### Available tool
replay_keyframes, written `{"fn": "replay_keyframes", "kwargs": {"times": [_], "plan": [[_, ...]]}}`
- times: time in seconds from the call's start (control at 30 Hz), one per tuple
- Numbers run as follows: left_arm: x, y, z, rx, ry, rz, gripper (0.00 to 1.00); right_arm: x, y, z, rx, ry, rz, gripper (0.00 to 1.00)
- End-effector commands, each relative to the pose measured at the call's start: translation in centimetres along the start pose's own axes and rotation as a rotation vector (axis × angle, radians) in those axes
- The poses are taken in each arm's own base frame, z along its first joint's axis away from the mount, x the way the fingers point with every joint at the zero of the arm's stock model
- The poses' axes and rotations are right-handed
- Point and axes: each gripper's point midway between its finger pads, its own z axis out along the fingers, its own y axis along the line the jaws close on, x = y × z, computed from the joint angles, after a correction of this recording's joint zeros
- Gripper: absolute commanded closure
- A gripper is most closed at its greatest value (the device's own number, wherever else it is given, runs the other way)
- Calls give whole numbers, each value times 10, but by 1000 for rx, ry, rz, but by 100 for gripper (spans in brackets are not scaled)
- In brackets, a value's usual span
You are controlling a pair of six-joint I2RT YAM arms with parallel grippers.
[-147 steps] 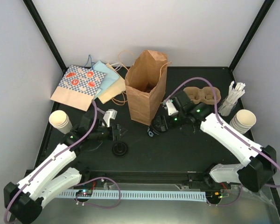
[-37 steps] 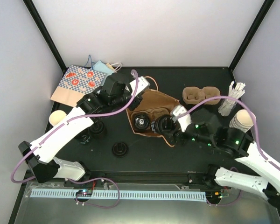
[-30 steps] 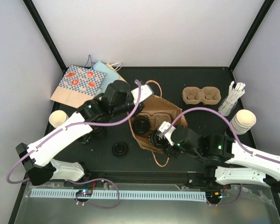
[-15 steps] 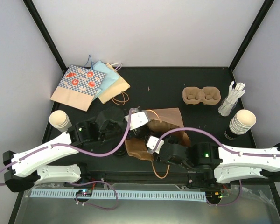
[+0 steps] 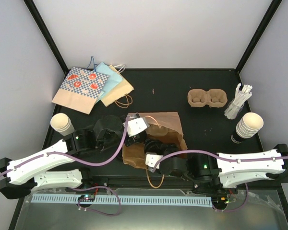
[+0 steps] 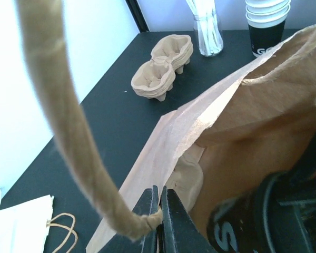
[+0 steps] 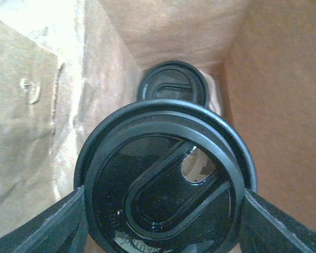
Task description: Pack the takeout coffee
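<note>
The brown paper bag [image 5: 168, 120] leans low at mid-table, its mouth toward the near edge. My left gripper [image 5: 138, 132] is shut on the bag's rim [image 6: 163, 153] where the twine handle [image 6: 68, 121] is fixed. In the left wrist view my left gripper [image 6: 159, 211] shows its jaws pressed together on paper and twine. My right gripper [image 5: 152, 152] reaches into the bag. Its fingers [image 7: 63, 221] press both sides of a cup's black lid [image 7: 166, 195], and my right gripper [image 7: 166, 211] is shut on that cup. A second lidded cup [image 7: 173, 87] sits deeper in. A pulp carrier [image 6: 188, 179] shows inside the bag.
A stack of spare carriers [image 5: 207, 98] lies at the back right beside a jar of straws [image 5: 237, 103] and a cup stack [image 5: 248, 124]. Another cup stack [image 5: 62, 123] stands at the left. Flat paper bags [image 5: 91, 86] lie at the back left.
The left gripper has risen, and the right gripper has drawn toward the near edge. The bag now leans toward the near edge, with the right gripper still inside it on the cup.
</note>
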Motion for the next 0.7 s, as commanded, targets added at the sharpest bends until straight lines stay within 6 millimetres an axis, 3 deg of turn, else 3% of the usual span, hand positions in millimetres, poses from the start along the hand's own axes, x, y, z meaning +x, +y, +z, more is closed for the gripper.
{"fn": "replay_keyframes", "kwargs": {"times": [0.0,0.23,0.67], "plan": [[4,-6,-3,13,7,-3,98,12,-23,-3,146,44,-59,48],[5,-13,-5,37,5,-2,98,44,-31,6,230,204,-182,51],[2,-25,-7,83,-13,-20,98,44,-34,33,190,188,-244,52]]}}
